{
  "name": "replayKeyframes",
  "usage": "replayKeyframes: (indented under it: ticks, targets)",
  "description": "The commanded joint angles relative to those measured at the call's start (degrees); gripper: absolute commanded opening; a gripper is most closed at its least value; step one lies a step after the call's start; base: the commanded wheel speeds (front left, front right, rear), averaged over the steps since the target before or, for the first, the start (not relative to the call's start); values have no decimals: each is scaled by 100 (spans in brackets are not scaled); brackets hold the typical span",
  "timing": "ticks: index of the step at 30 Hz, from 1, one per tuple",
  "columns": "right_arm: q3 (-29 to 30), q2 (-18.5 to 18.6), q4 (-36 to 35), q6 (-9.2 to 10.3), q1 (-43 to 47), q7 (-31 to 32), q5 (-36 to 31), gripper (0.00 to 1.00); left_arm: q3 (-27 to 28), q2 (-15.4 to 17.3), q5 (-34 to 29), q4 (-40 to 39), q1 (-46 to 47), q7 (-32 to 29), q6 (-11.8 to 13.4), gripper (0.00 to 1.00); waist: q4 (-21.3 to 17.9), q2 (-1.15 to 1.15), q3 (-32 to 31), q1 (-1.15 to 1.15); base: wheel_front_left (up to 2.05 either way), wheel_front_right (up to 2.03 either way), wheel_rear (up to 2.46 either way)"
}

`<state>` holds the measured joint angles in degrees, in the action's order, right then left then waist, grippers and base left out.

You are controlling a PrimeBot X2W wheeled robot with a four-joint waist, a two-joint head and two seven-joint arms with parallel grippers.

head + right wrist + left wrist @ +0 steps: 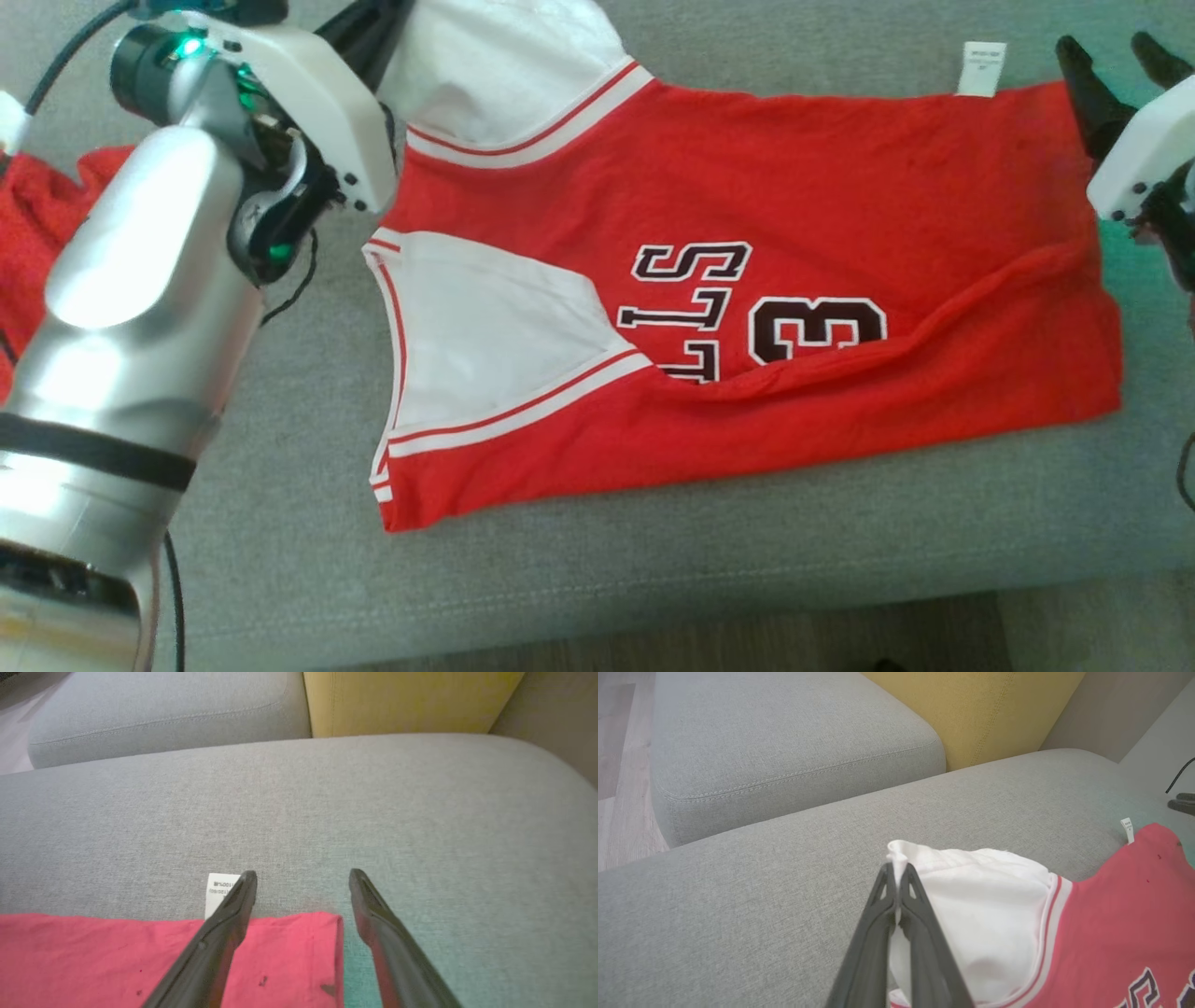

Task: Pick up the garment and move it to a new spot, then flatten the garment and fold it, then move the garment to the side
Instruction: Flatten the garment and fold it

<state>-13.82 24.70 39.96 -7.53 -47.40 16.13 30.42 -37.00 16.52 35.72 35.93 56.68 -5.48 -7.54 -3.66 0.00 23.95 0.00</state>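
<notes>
Left wrist view: finds the left gripper point(899, 871) clamped shut on the white shoulder edge point(897, 851) of the red basketball jersey point(840, 187), spread across the grey sofa cushion point(280, 560) with its near long side folded over the lettering point(728, 308). Notes the right gripper point(303, 877) standing wide apart over the far hem corner point(322, 935), beside the care label point(217, 893), gripping nothing. Recommends closing on that corner first, then lifting both ends level and taut, so as to carry the fold over without fresh creases.
</notes>
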Motion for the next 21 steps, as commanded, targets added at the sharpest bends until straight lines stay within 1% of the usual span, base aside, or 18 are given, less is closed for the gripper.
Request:
replayKeyframes:
  ticks: [1, 6, 14, 17, 18, 19, 20, 21]
  targets:
    - [-46, 150, -53, 4, -107, 40, 83, 100, 151, 174, 45, -227, 177, -28, 32, 0, 49, 0, 65, 0, 0, 0, 0]
    - [-282, 257, 389, 4, -325, 106, 99, 100, 99, 193, 41, -434, 142, -111, 82, 0, 92, 0, 162, 0, 0, 0, 0]
    - [-597, 242, 930, 4, -528, 61, 201, 100, 66, 316, 55, -691, 63, -226, 145, 0, 92, 0, 191, 0, 0, 0, 0]
    - [-629, 199, 1135, 4, -567, 71, 308, 100, 59, 351, 63, -751, 35, -256, 179, 0, 84, 0, 180, 0, 0, 0, 0]
    - [-664, 176, 1192, 4, -567, 105, 341, 53, 56, 357, 65, -767, 26, -265, 191, 0, 84, 0, 174, 0, 0, 0, 0]
    - [-726, 155, 1212, 4, -561, 134, 372, 39, 55, 365, 68, -781, 18, -273, 203, 0, 80, 0, 168, 0, 0, 0, 0]
    - [-726, 155, 1212, 4, -561, 134, 372, 39, 55, 365, 68, -781, 18, -273, 203, 0, 80, 0, 168, 0, 0, 0, 0]
    - [-807, 141, 1227, 4, -565, 142, 458, 11, 59, 388, 77, -802, 3, -287, 228, 0, 68, 0, 165, 0, 0, 0, 0]
